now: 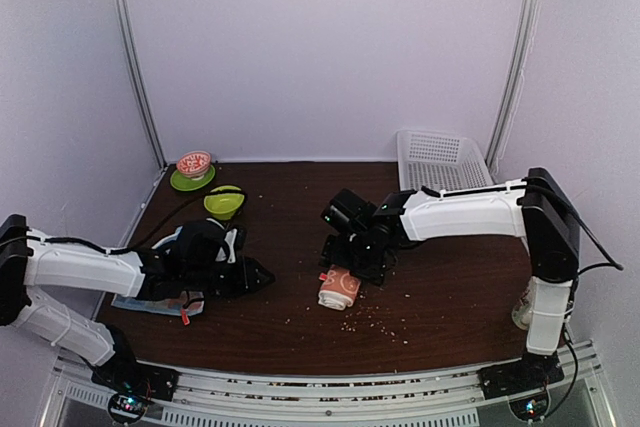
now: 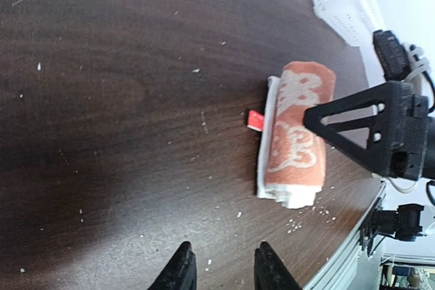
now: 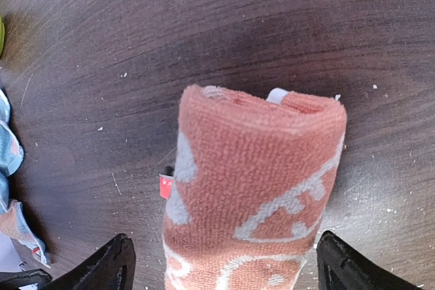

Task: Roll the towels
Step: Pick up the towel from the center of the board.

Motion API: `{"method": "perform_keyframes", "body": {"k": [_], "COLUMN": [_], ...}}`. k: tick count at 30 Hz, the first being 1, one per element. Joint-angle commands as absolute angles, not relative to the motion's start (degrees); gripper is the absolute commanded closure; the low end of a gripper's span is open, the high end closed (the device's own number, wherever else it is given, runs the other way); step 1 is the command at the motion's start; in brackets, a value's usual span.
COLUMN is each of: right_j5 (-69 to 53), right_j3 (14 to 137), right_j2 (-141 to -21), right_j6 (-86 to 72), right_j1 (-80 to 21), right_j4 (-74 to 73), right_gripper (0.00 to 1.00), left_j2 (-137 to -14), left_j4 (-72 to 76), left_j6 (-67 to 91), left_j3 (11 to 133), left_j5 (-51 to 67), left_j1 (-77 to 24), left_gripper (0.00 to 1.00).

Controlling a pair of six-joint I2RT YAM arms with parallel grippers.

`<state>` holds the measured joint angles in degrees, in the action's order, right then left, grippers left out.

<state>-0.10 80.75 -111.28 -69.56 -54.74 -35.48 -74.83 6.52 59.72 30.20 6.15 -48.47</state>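
From the overhead view, the orange towel (image 1: 339, 289) is a finished roll, lying just right of centre on the table (image 1: 460, 277). Its long axis runs roughly up and down the frame, tipped a little. My right gripper (image 3: 224, 249) sits directly over it. In the right wrist view the jaws are spread as wide as they go, one finger on each side of the roll, with dark wood showing in both gaps. I read that as astride the roll but gripping nothing. The roll runs straight out from between the fingers toward the top of that frame, and a small red tag (image 3: 165, 186) pokes out on its left side.

The blue towel (image 1: 140, 303) is the one left to do. It lies flat at the lower left of the overhead view, mostly hidden under my left arm. The left gripper (image 2: 223, 256) points right, toward the orange roll and away from the blue cloth. Its jaws are partly open with only bare table between them. So the blue towel lies behind and beneath those jaws, and the left arm is far nearer to it.

For room, I judge the wide bare stretch between the two towels to be the best working space. The green bowls (image 1: 224, 202) crowd the upper left, the white basket (image 1: 440, 159) fills the upper right, and the blue towel is close to the table's near edge.
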Motion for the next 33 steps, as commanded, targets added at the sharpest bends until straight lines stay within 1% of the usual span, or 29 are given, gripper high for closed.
{"method": "perform_keyframes", "body": {"k": [1, 14, 21, 25, 26, 33], "right_j5": [2.1, 3.9, 2.5, 1.5, 1.4, 0.7], "right_j3": [83.3, 90.3, 92.0, 91.8, 91.7, 90.3], "right_j2": [-113.9, -120.5, -123.5, -124.3, -124.4, -122.6], "right_j6": [-71.4, -71.7, -70.8, -70.3, -70.2, -68.9], "right_j1": [-55.2, -56.2, -56.2, -56.2, -56.2, -55.7], "right_j4": [-40.4, -48.0, -48.4, -48.3, -48.1, -46.5], "right_gripper": [0.07, 0.09, 0.17, 0.25, 0.28, 0.63], "left_j2": [-72.7, -71.9, -72.0, -72.5, -72.7, -73.9], "left_j4": [9.6, 11.1, 10.9, 10.7, 10.7, 9.9], "left_j6": [59.9, 60.2, 60.1, 60.1, 60.2, 59.9], "left_j3": [29.0, 27.3, 27.4, 27.8, 27.9, 29.0], "left_j5": [4.9, 5.9, 5.5, 5.6, 5.7, 5.7], "left_j1": [-48.1, -48.1, -48.1, -48.1, -48.1, -48.1], "left_gripper": [0.69, 0.69, 0.69, 0.69, 0.69, 0.69]}}
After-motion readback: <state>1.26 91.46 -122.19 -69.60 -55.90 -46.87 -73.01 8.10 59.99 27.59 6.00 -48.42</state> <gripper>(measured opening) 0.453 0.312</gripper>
